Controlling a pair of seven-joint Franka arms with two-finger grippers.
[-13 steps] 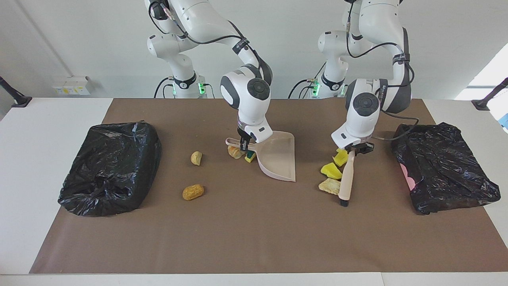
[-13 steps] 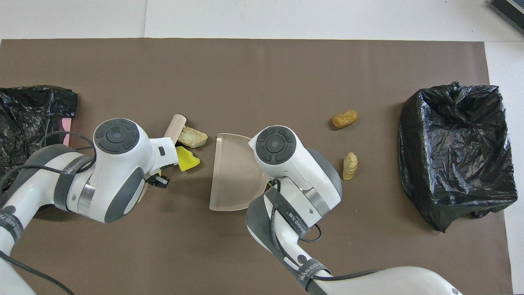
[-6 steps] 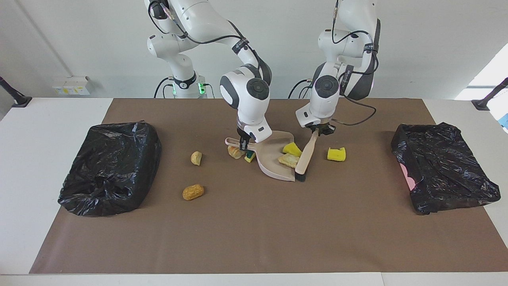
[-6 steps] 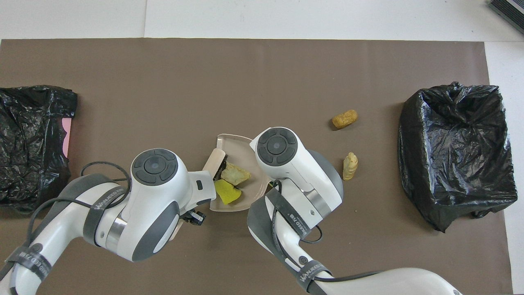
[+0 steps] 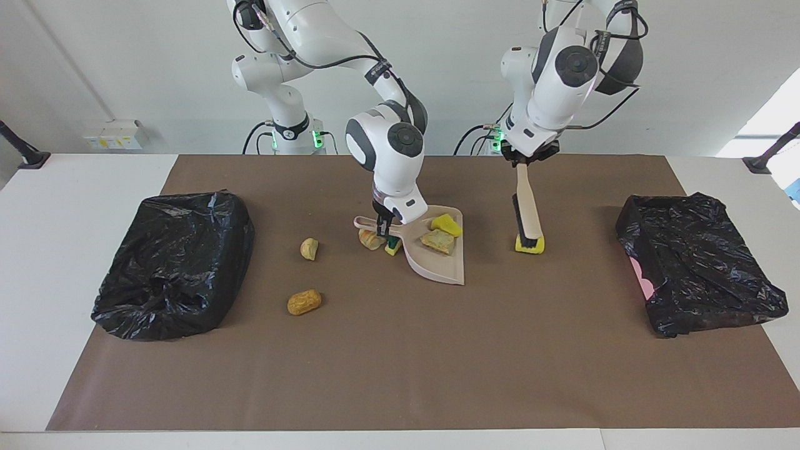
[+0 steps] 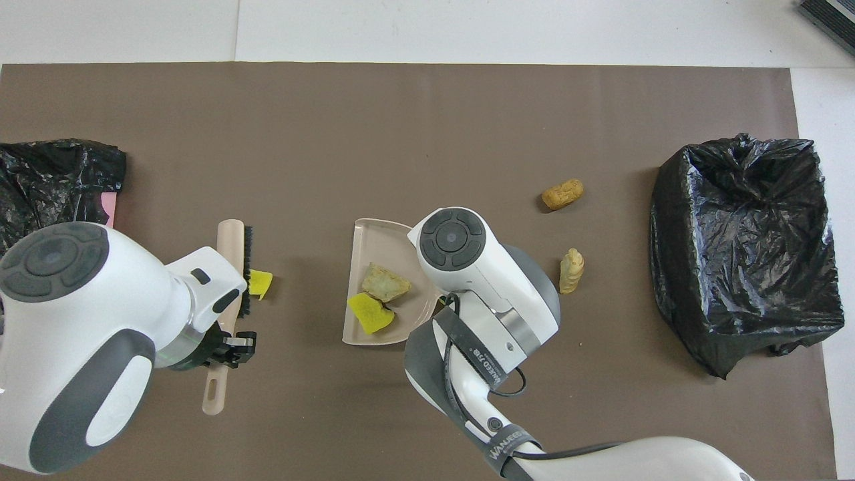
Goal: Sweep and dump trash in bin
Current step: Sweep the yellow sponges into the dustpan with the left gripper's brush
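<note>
My left tool (image 5: 524, 159) pinches the brush (image 5: 526, 212) handle, lifted clear of a yellow sponge piece (image 5: 530, 245). My right tool (image 5: 384, 230) is clamped on the dustpan (image 5: 445, 265) handle; two trash pieces (image 5: 441, 234) lie in the pan beside it, two more right under it, and two bread chunks (image 5: 305, 275) sit toward the black bin (image 5: 175, 262).

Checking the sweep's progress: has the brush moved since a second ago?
Yes. The brush swept toward the dustpan, then lifted up and away from it.
</note>
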